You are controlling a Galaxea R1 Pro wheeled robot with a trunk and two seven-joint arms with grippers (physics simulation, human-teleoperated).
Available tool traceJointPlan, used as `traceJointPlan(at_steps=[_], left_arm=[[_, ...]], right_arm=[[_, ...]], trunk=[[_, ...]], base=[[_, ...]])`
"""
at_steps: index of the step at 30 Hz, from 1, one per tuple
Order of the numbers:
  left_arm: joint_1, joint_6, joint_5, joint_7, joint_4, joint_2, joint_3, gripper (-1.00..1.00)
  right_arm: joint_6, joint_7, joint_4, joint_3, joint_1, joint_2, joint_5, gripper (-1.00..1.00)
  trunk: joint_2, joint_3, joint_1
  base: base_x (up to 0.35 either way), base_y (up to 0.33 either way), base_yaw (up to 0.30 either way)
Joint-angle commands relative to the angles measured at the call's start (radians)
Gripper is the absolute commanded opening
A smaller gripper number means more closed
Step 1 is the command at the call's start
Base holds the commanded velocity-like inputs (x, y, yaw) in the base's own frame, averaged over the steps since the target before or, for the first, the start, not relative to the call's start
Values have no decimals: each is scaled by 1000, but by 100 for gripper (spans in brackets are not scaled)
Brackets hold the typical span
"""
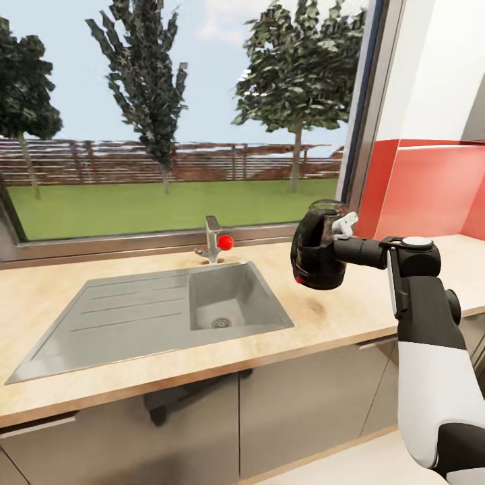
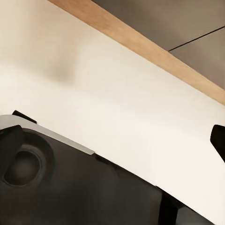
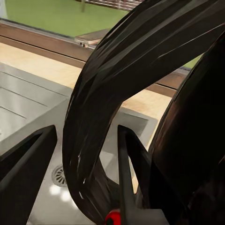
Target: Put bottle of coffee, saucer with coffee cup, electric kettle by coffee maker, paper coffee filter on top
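A black electric kettle (image 1: 316,259) with a clear upper part hangs tilted just above the wooden countertop (image 1: 350,316), right of the sink; its shadow lies on the wood below. My right gripper (image 1: 339,234) reaches in from the right and is shut on the kettle's curved black handle (image 3: 117,93), which runs between the two fingers (image 3: 26,173). My left gripper (image 2: 118,127) is open, its dark fingertips (image 2: 218,140) far apart, pointing down at pale floor beside my own dark base. Coffee maker, coffee bottle, filter, saucer and cup are out of view.
A steel sink (image 1: 276,306) with a drainboard on its left is set into the counter, a faucet (image 1: 212,237) with a red knob (image 1: 225,242) behind it. A window sill runs along the back. A red backsplash (image 1: 431,188) closes the right corner. Grey cabinets (image 1: 303,397) stand below.
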Motion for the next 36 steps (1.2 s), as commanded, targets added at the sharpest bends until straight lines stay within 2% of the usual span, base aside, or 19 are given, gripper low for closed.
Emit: traceJointPlan(at_steps=[1,8,18,26,36], left_arm=[[0,-1,-6,-3,-1,0,8,100],[0,-2,-6,-3,-1,1,9,100],[0,-3,-6,-3,-1,1,10,100],[0,-3,-6,-3,-1,1,10,100],[0,-2,-6,-3,-1,1,10,100]], right_arm=[[5,10,-1,-2,-1,0,4,-100],[5,10,-1,-1,-1,-1,4,-100],[5,10,-1,-1,-1,-1,4,-100],[5,10,-1,-1,-1,-1,4,-100],[5,10,0,-1,-1,0,4,-100]], trunk=[[-1,-1,0],[-1,-1,0],[-1,-1,0],[-1,-1,0],[-1,-1,0]], base=[[-14,0,11],[-5,0,43],[-3,0,246],[-220,0,135],[-27,0,248]])
